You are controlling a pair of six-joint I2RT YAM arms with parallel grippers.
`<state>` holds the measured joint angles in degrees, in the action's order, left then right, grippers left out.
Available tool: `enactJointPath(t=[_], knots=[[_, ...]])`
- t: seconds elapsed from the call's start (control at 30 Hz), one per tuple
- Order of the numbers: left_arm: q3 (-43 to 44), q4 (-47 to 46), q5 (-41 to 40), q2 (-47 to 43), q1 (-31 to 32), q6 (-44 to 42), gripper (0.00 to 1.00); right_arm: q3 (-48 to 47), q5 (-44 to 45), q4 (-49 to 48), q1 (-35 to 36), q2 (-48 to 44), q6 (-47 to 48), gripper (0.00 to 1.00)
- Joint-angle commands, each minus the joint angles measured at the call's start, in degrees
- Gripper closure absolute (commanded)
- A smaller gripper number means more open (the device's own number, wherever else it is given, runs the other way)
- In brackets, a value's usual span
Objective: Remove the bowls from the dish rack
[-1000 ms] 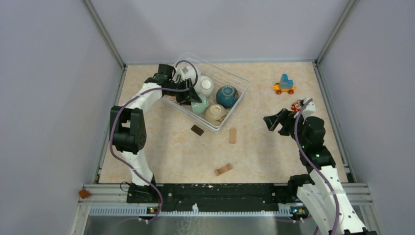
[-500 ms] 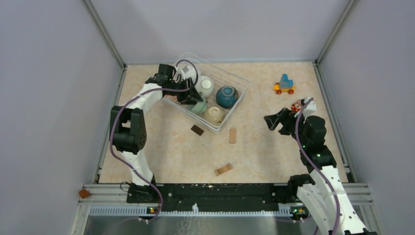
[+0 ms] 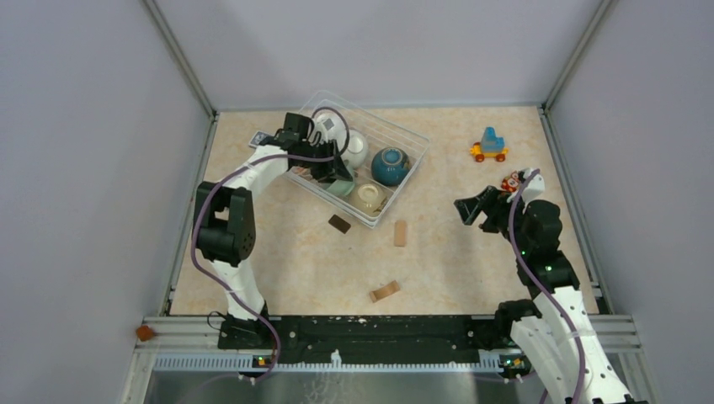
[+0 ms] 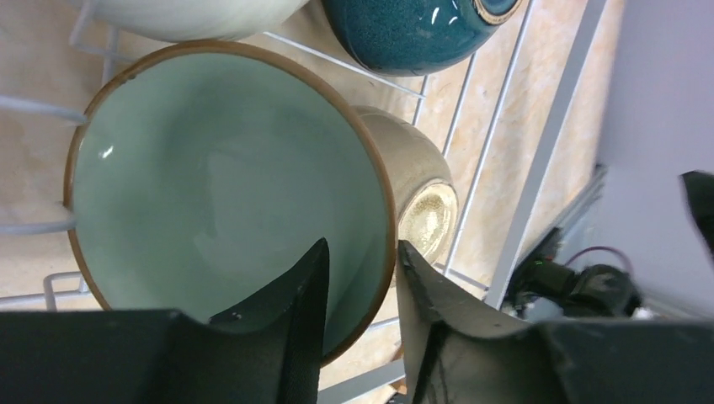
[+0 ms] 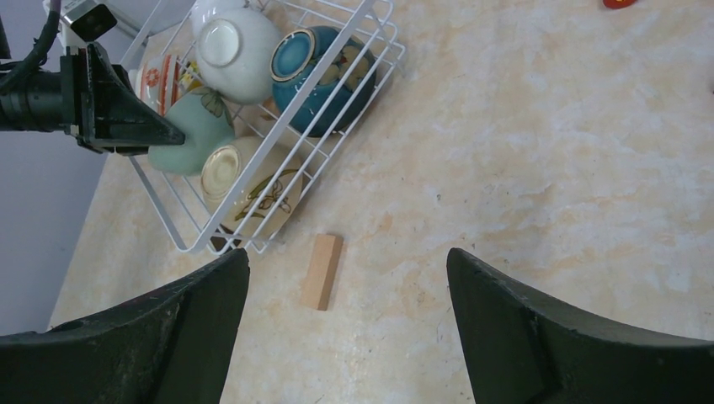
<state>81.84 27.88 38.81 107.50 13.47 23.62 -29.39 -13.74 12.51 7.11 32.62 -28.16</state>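
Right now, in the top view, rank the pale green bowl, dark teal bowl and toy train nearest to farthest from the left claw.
1. The pale green bowl, in the dish rack, right at the left claw.
2. The dark teal bowl, further right in the rack.
3. The toy train, far right on the table.

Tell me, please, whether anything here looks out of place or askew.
The dish rack sits skewed, diagonal to the table edges, and the dark teal bowl and beige bowl in it lie upside down. Three small blocks lie scattered on the table nearby. Nothing looks spilled or broken.
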Motion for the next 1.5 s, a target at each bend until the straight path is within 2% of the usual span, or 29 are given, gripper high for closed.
enactJointPath(t=[0.0,0.07,0.17,0.47,0.67,0.83,1.03,1.17,1.3,1.47], knots=[[3.7,2.6,-6.7,-0.8,2.6,-3.5,0.68,-2.6,0.1,-0.3,0.4,-1.1,0.4,0.14],[4.1,3.1,-9.0,-1.1,3.1,-4.1,0.84,-2.7,0.2,-0.1,0.4,-1.4,0.5,0.14],[5.0,3.8,-10.9,-2.2,3.6,-4.5,1.0,-2.7,0.4,0.2,0.4,-1.7,0.5,0.15],[7.0,2.4,-9.1,-10.0,4.0,-4.0,1.0,-3.4,0.7,1.2,0.4,-2.4,0.8,0.15],[6.6,1.8,-12.7,-17.3,4.0,-3.3,1.0,-3.5,0.8,1.7,0.4,-3.1,0.7,0.15],[2.4,1.4,-26.5,-26.0,3.9,-3.8,1.0,-3.5,1.4,2.2,0.4,-4.0,0.8,0.15],[-6.6,1.4,-53.8,-40.0,3.9,-0.1,1.0,-3.3,2.5,2.3,0.4,-4.8,1.0,0.15],[-6.8,8.2,-68.9,-41.7,2.5,1.2,1.0,-2.7,1.9,1.5,0.4,-4.9,0.6,0.15],[-5.9,14.8,-72.3,-38.3,-1.1,7.8,1.0,-2.3,1.4,0.6,0.4,-4.9,0.0,0.15],[-9.7,11.6,-64.9,-35.1,-6.9,12.5,1.0,-2.2,0.8,0.6,0.4,-4.9,-0.3,0.16]])
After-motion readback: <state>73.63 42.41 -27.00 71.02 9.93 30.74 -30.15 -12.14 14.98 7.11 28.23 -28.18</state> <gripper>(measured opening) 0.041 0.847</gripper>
